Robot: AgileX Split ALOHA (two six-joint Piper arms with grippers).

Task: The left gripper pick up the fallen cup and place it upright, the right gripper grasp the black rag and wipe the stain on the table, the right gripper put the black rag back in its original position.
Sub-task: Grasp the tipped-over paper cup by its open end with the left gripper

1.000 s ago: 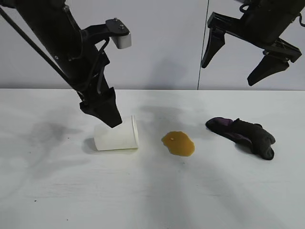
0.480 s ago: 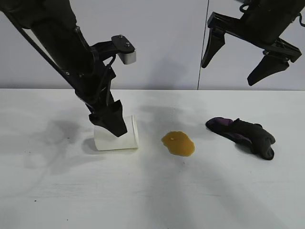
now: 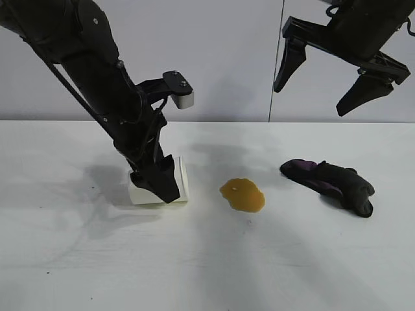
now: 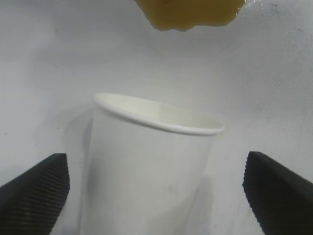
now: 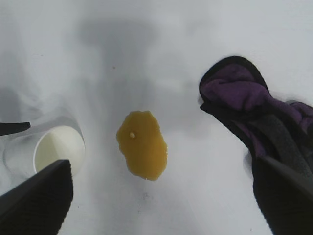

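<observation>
We are seeing a pale wall (image 3: 227, 58) standing behind. A thin vertical seam (image 3: 276, 78) is running down it.

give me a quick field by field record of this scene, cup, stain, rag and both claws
cup: white paper cup lying on its side on the table, mouth toward the stain
stain: amber puddle between cup and rag, unwiped
rag: black rag with purple showing, crumpled on the table, untouched
left claw: left claw open, fingers on either side of the cup, not closed on it
right claw: right claw open, raised above the rag, holding nothing
task stage: cup not yet picked up
</observation>
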